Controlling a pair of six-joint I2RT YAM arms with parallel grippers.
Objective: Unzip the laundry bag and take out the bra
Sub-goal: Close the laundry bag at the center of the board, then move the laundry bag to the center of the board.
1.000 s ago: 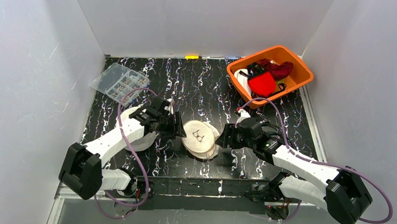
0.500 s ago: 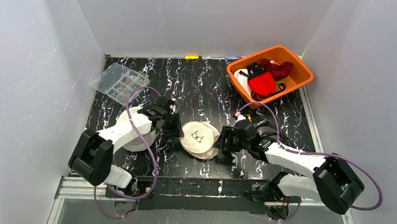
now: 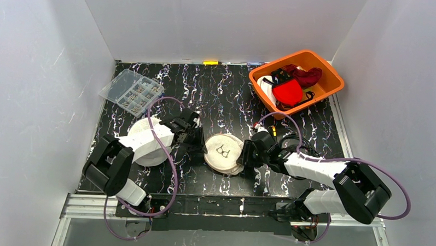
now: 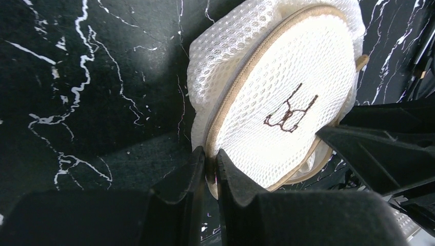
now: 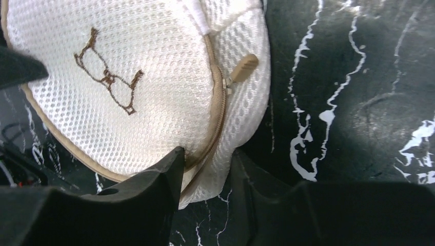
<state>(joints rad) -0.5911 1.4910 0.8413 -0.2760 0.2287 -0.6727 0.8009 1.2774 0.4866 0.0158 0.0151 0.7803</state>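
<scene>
The laundry bag [image 3: 223, 152] is a round white mesh pouch with a tan zipper rim and a brown bra drawing, lying flat on the black marbled table. My left gripper [image 3: 202, 144] is at its left edge, and in the left wrist view this gripper [image 4: 210, 156] is shut on the bag's [image 4: 287, 87] tan rim. My right gripper [image 3: 243, 156] is at the right edge, where it [image 5: 208, 156] presses the bag's [image 5: 118, 87] puffed mesh rim from both sides. The tan zipper pull [image 5: 242, 67] sticks out free just beyond it. The bra is hidden inside.
An orange bin [image 3: 332, 83] with red and white garments stands at the back right. A clear plastic organiser box [image 3: 132, 91] lies at the back left. A white round object [image 3: 149, 153] sits under my left forearm. White walls close in on three sides.
Both arms have drawn in to the bag. The left jaws have closed on its left rim, and the right jaws have narrowed around its right rim. The bag has shifted slightly.
</scene>
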